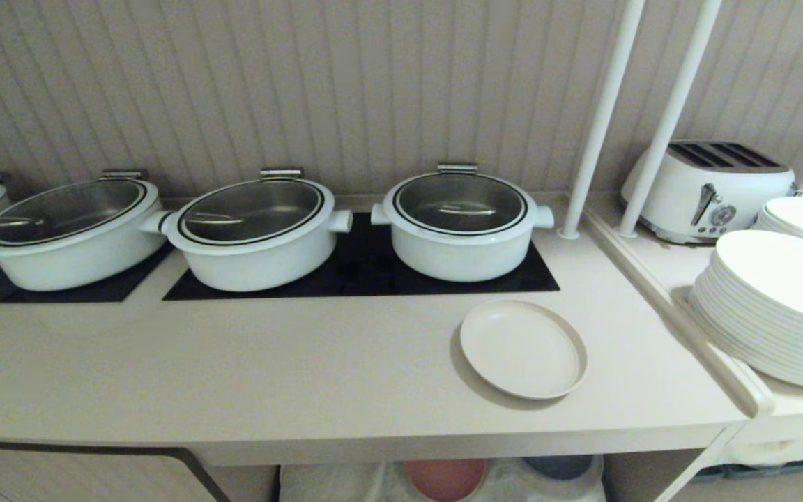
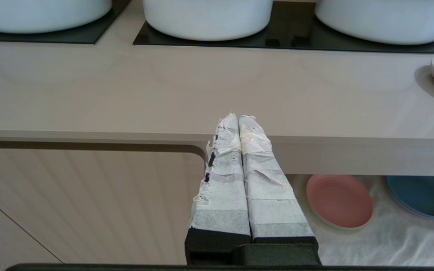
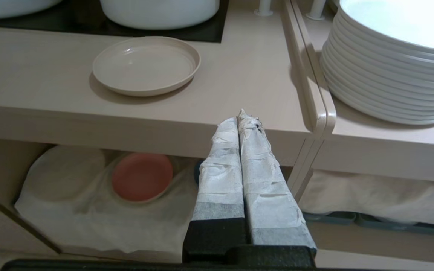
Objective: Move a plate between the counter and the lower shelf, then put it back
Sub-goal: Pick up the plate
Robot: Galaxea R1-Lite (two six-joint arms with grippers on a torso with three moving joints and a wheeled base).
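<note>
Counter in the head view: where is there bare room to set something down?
The long beige counter is bare in front of the white lidded pots, left of the small cream plate. The side ledge is crowded: stacked white plates, white toaster.

The counter's front edge (image 1: 443,446) hides most of the pink plate (image 1: 445,478) and blue plate (image 1: 559,466) beneath.

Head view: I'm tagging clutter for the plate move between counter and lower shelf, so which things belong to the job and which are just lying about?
Job:
- plate, on the counter
- lower shelf, under the counter
- right gripper, shut, before the counter edge

Lying about:
- pots
- toaster
- stacked plates
- pink plate
- blue plate
- left gripper, shut
</note>
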